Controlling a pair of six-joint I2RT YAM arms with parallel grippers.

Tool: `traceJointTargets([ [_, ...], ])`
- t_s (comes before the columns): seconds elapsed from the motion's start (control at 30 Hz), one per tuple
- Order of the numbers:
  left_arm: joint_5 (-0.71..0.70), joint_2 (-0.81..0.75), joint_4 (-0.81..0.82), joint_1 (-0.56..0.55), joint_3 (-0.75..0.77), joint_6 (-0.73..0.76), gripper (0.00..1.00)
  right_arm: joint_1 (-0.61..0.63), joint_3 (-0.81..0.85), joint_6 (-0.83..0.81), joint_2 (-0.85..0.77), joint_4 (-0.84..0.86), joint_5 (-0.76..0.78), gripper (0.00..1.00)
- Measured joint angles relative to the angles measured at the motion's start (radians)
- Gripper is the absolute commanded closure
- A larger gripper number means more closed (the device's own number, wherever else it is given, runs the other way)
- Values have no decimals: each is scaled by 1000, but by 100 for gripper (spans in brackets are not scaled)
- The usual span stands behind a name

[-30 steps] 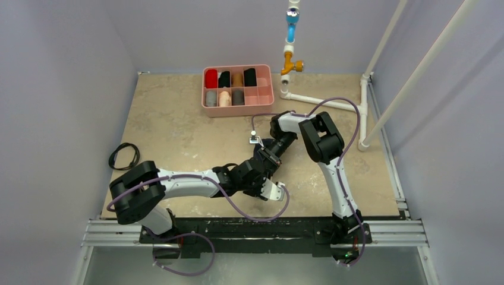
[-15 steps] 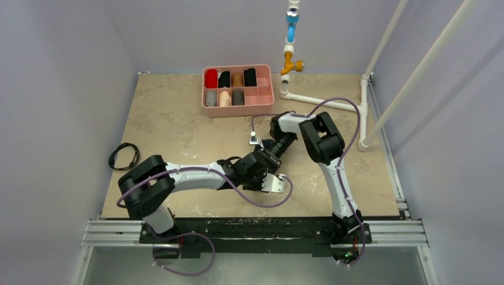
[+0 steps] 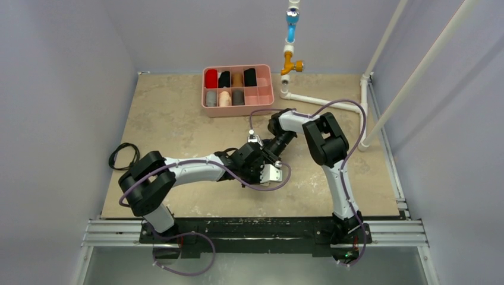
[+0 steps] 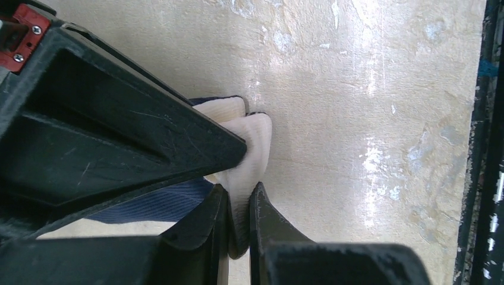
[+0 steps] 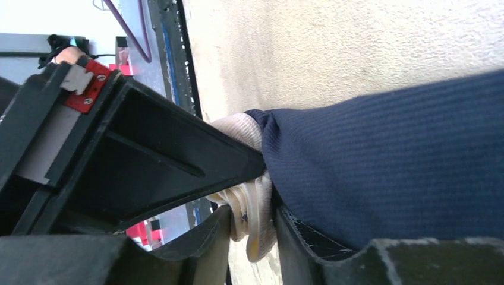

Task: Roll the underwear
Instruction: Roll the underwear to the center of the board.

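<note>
Clamped the left gripper [image 4: 239,202] on the cream band [image 4: 252,142] of the underwear [image 5: 386,160], navy body lying to the far side, right gripper [image 5: 252,219] around same band, grip impossible to tell.

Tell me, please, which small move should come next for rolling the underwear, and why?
Probably the right tool should open fully and back away. The left tool is shut on the cream band of the underwear, and the right tool also straddles that same folded band, so both crowd one spot. The left could likely continue the roll alone.
</note>
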Motion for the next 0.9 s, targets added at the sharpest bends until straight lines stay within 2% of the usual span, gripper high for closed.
traceJointTargets([
  [0.1,33,5,-22,16,13,-16,100,-1,-7,13,-23,6,6,50],
  [0.2,71,18,-47,34,31,-21,100,-4,-18,18,-57,18,13,48],
  [0.6,187,76,-153,84,109,-38,100,-127,-53,18,-178,70,60,49],
  [0.9,302,171,-270,153,223,-61,100,-254,-148,56,-349,162,63,50],
])
